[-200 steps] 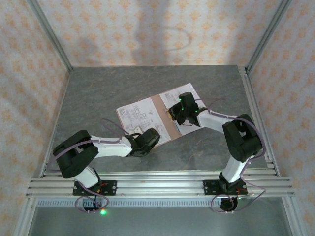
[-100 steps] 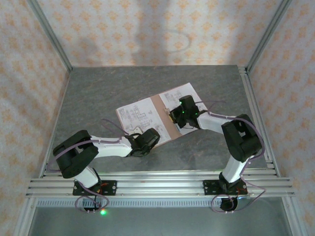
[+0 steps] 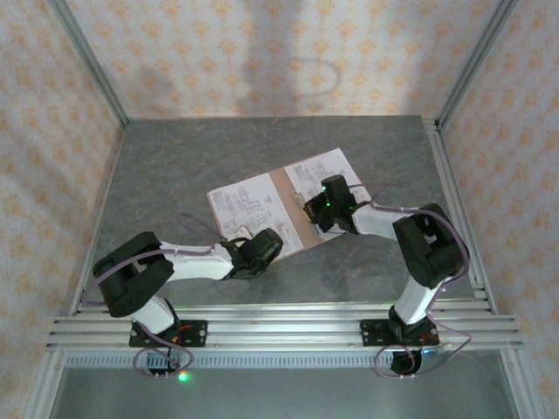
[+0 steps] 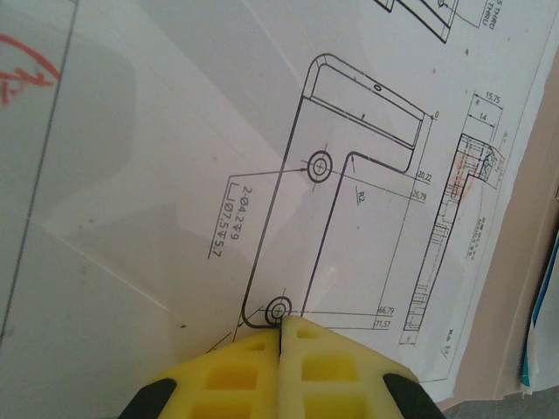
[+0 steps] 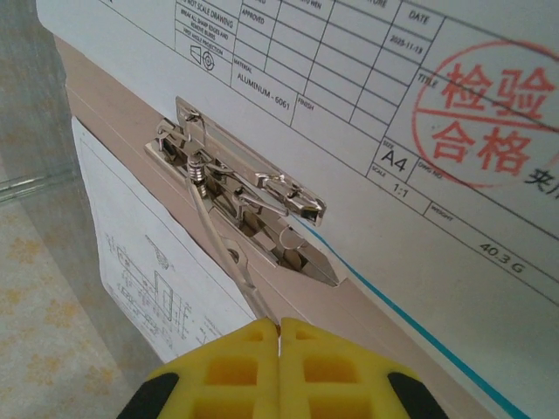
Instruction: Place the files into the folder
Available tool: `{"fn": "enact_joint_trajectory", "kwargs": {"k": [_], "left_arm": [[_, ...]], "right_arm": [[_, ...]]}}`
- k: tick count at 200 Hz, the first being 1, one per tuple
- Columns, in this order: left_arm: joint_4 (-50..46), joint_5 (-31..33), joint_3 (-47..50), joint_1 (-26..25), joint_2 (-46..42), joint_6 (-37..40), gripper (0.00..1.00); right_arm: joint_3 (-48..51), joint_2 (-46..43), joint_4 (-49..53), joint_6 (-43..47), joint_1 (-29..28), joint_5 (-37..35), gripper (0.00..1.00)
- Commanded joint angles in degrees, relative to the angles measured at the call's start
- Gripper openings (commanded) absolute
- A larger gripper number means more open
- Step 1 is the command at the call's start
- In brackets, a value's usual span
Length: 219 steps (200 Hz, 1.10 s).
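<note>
Seemingly at the clamping step: right pincer (image 5: 279,342) closed tight on the wire lever (image 5: 214,231) at the spine of the folder (image 3: 281,185), open at mid-frame, left pincer (image 4: 281,367) shut empty, pressing the files (image 4: 175,175) flat; next, likely easing that lever down over the sheets.

White files (image 4: 175,175) bear black line drawings and a red stamp (image 5: 489,113); the folder (image 5: 384,340) is pinkish-brown.

Left arm stretched low toward the centre, left gripper (image 4: 281,342) pads pressed together, right arm folded inward, right gripper (image 5: 279,339) fingers likewise closed.
</note>
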<state>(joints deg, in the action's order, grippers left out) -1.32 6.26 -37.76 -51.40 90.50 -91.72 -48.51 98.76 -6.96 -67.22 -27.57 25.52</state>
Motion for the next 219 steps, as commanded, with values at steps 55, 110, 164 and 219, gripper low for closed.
{"fn": "enact_joint_trajectory", "kwargs": {"k": [55, 110, 164, 219], "left_arm": [[-9.8, 1.4, 3.1, -0.5, 0.8, -1.7, 0.00], [-9.8, 1.4, 3.4, -0.6, 1.0, -1.9, 0.00], [-9.7, 1.4, 3.7, -0.5, 0.7, -2.1, 0.00], [-10.0, 1.6, 3.7, -0.5, 0.4, -2.1, 0.00]], "right_arm": [[2.4, 3.1, 8.6, 2.7, 1.6, -6.8, 0.03], [1.7, 4.9, 9.5, 3.4, 2.2, -7.0, 0.03], [1.1, 5.9, 10.9, 3.5, 2.4, -7.8, 0.02], [1.4, 6.6, 12.7, 4.1, 2.9, -8.7, 0.01]]}}
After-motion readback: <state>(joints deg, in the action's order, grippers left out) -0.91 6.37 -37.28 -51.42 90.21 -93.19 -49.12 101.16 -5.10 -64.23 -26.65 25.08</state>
